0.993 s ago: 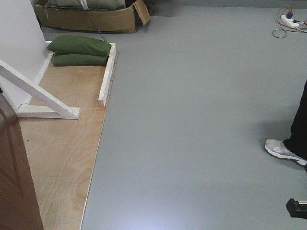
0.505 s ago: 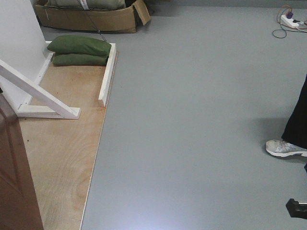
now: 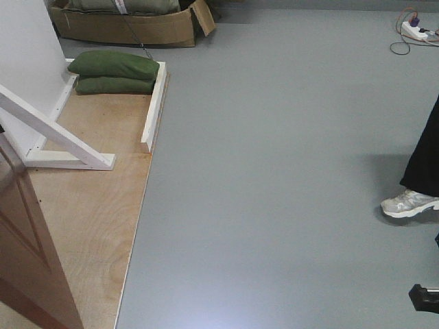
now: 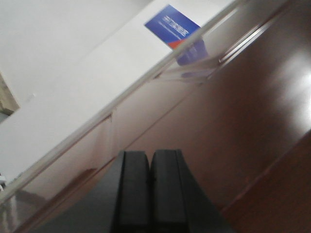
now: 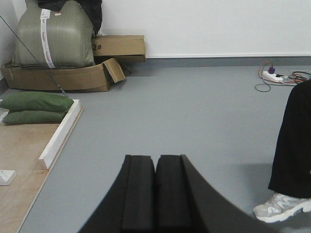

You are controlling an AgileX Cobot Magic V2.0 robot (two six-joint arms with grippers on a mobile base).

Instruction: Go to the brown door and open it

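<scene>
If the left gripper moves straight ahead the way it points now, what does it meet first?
Probably the brown door: the left gripper, shut, points at its glossy panel with nothing in between. The distance is unclear.

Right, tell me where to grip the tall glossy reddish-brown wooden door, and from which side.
No handle shows in these views, and the reddish-brown wooden door is flat glossy panels, nothing to pinch. Best visible hold is probably its thin upright edge, approached from the grey floor side. The left gripper, shut and facing the panel, must open first.
</scene>
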